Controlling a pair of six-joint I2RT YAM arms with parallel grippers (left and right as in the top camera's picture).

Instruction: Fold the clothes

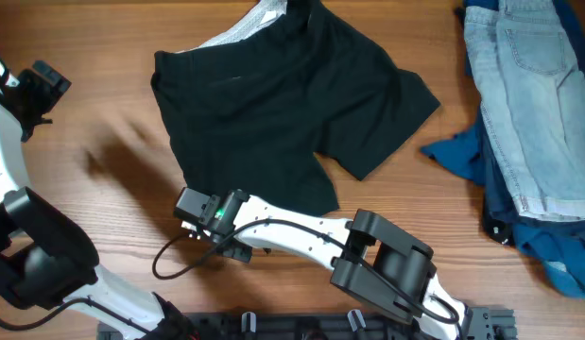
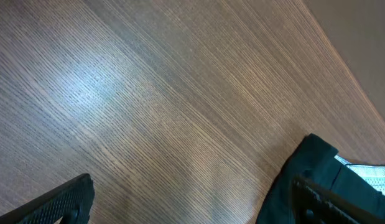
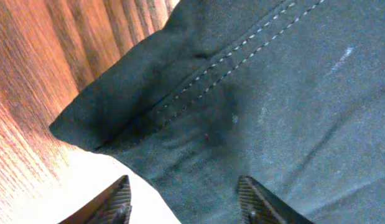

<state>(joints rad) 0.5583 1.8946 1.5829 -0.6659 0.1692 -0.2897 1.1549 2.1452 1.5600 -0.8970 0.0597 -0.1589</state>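
Right tool [image 3: 186, 198] hangs released, fingers spread just above the stitched hem corner of the black shorts [image 1: 273, 104], which lie flat on the bench [image 1: 434, 203] at far centre with one leg reaching near. Left tool [image 2: 195, 204] is released too, over bare wood at the far left, with only a corner of the cloth at the edge of its view. For a clean fold, I judge the right should pinch that hem corner at its very edge through both layers while the left takes the waistband corner on the same side, so both lift together without dragging.
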